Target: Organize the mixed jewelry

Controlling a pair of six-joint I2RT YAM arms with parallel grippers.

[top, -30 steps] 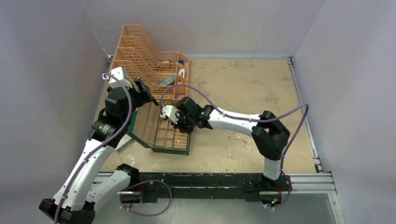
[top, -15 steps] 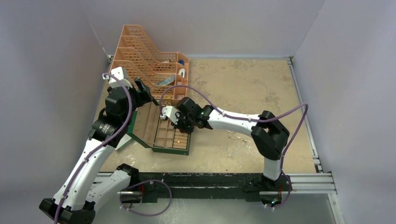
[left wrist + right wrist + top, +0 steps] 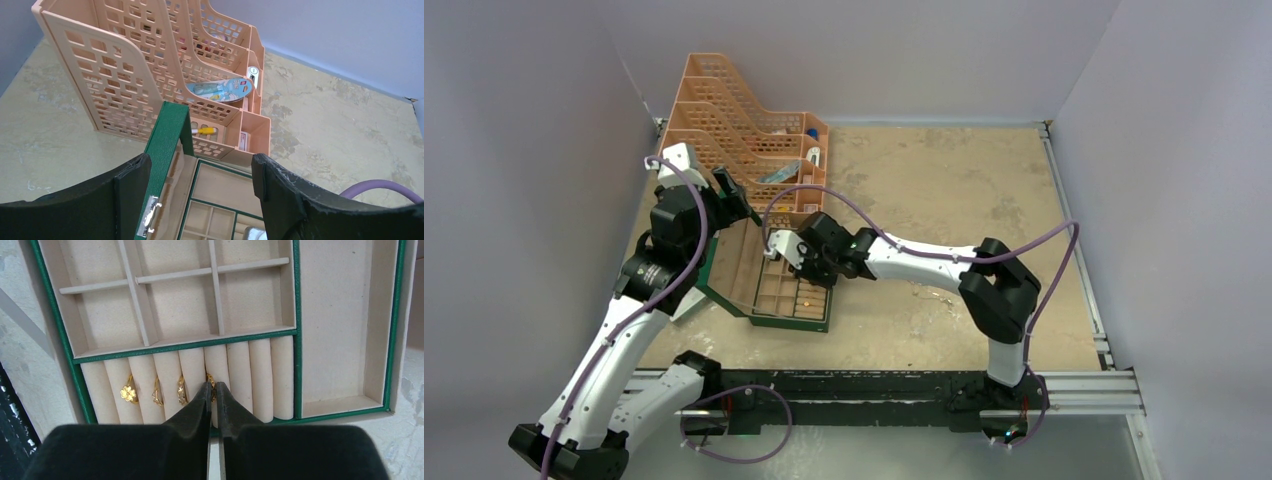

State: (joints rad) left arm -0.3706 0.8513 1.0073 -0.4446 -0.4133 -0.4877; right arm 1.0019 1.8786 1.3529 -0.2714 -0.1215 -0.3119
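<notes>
Open green jewellery box sits at abt 9 o'clock on the worktop, w/ a peach mesh rack just behind it toward 11. R fingers hang over the box's ring rolls, which fill its 6 o'clock strip in the R wrist view. Small cells lie at 12 and a long tray at 3. Four gold rings stand in the roll slots: flower ring furthest toward 9, two more next to it, then the 4th ring right at the R fingertips. R fingers are nearly together, only a thin slit btwn them; can't tell if they pinch the 4th ring or merely touch it. L fingers are spread wide, released, gripping nothing. The box's raised lid stands edge-on btwn them, close to the 9 o'clock finger and well apart from the 3 o'clock one; contact can't be told. A blister pack lies in a lower bin of the rack.
</notes>
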